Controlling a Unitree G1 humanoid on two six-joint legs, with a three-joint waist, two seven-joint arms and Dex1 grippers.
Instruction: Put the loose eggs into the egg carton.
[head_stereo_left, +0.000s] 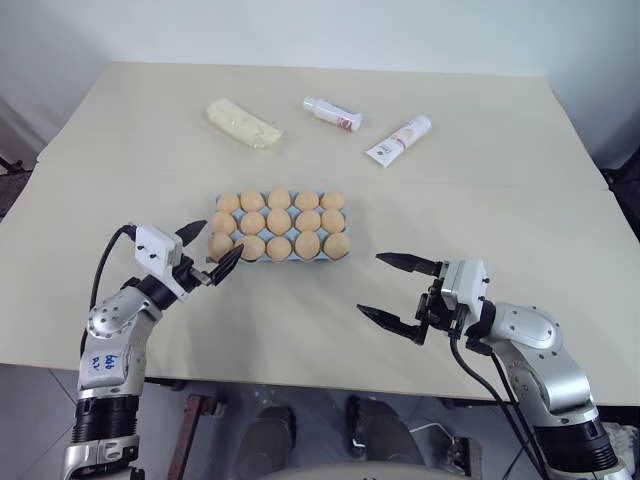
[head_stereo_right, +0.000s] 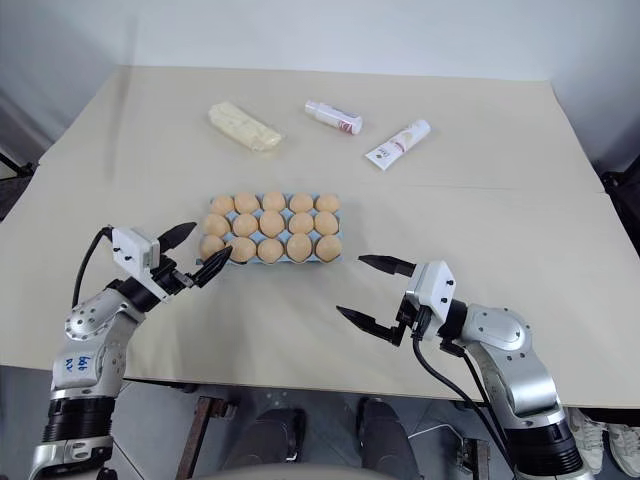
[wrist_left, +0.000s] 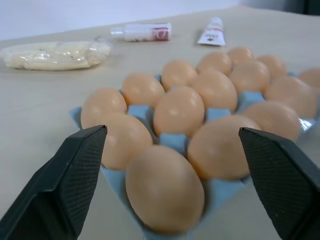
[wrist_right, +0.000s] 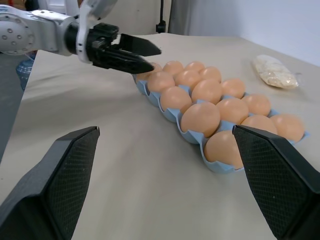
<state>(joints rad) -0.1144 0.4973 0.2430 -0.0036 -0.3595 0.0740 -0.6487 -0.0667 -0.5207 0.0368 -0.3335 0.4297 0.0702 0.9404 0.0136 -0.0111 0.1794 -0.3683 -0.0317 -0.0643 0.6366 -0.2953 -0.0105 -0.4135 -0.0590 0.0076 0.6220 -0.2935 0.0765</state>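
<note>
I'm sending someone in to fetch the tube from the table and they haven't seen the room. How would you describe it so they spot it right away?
Start at the blue egg carton in the middle of the beige table and look past it toward the far edge. Three things lie there: a pale yellow wrapped block, a small bottle and the tube, farthest right. It alone is flat, white and tapers to a cap.

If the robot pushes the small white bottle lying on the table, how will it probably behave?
The small white bottle lies on its side on the flat table, and its body looks round, so it would probably roll rather than slide. It looks small and plastic, so likely light. Nothing touches it, so little would stop it.
</note>
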